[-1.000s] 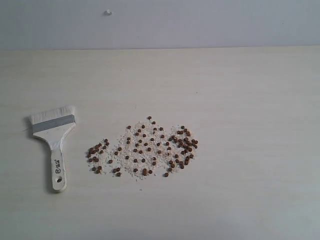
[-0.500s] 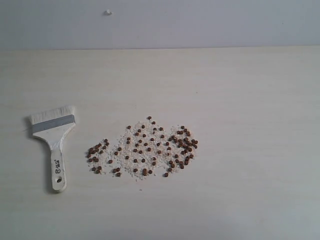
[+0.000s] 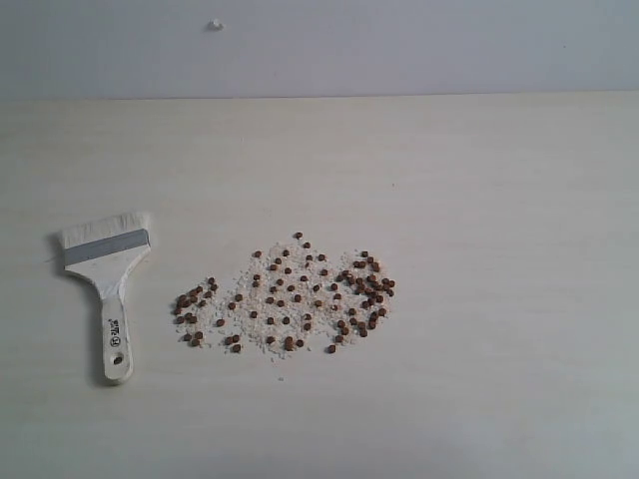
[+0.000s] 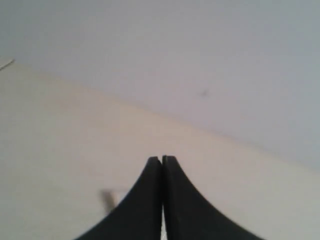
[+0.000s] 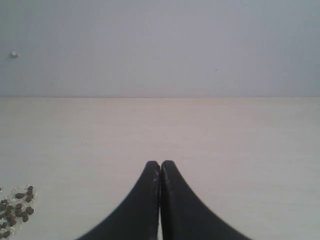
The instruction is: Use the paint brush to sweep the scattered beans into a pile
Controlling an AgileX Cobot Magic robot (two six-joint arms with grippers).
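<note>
The beans, tiny reddish-brown pellets mixed with whitish crumbs, lie scattered across the middle of the pale table. The paint brush rests flat to their left, off-white bristles pointing away, its cream handle with a hole toward the near edge. No arm appears in the exterior view. In the left wrist view my left gripper is shut on nothing above bare table. My right gripper is also shut and empty, and a few of the beans show at the edge of its view.
The pale wooden table ends at a grey-white wall behind. A small white speck sits on that wall.
</note>
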